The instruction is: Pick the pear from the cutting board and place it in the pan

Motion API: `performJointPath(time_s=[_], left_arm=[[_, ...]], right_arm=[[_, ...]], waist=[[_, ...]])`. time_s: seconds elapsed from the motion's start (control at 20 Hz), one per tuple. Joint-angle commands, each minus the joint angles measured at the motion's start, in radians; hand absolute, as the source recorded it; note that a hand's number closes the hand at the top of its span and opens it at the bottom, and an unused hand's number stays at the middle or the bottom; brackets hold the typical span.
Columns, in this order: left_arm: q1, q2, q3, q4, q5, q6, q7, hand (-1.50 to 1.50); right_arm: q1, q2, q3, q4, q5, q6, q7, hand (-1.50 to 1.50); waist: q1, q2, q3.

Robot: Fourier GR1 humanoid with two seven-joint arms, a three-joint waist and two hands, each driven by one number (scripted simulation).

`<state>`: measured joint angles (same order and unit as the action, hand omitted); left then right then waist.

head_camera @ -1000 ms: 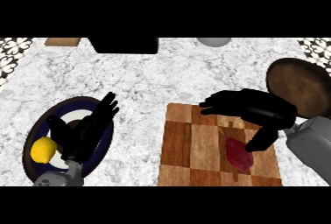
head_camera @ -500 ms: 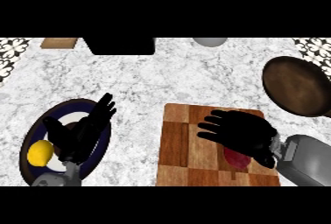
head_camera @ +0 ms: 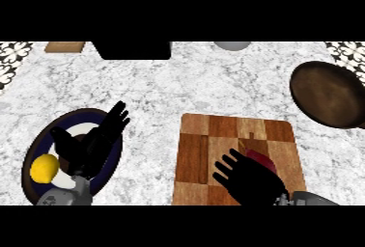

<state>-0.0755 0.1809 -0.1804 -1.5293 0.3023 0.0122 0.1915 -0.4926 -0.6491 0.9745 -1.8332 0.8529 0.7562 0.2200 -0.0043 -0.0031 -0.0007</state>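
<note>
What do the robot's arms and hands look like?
The left hand and right hand are black all over, with slim fingers and a thumb, like gloves. Each sits on a grey forearm, barely showing at the bottom edge. No cables or markings show.

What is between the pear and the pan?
In the head view, just bare cutting board, then a strip of marble counter, lies between the pear and the pan.

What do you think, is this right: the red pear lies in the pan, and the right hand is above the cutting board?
Not quite. The head view shows the red pear on the cutting board, not in the pan; the right hand is above that board.
</note>
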Motion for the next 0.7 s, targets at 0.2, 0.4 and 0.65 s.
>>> performJointPath(time_s=[0.2,0.4,0.65], left_arm=[[-0.052,-0.023,0.026,0.033,-0.021,-0.015,0.025,0.0],[-0.002,-0.033,0.011,-0.017,-0.034,-0.015,0.008,0.0],[0.023,-0.047,0.021,0.021,-0.061,-0.041,-0.027,0.0]], right_arm=[[0.104,0.009,0.016,0.025,0.21,-0.059,-0.02,-1.5],[0.104,-0.046,-0.013,0.013,0.298,-0.123,-0.032,-1.5],[0.082,0.064,-0.088,0.165,0.357,-0.131,-0.141,-1.5]], waist=[[0.003,0.003,0.001],[0.005,0.001,0.001],[0.007,0.003,0.001]])
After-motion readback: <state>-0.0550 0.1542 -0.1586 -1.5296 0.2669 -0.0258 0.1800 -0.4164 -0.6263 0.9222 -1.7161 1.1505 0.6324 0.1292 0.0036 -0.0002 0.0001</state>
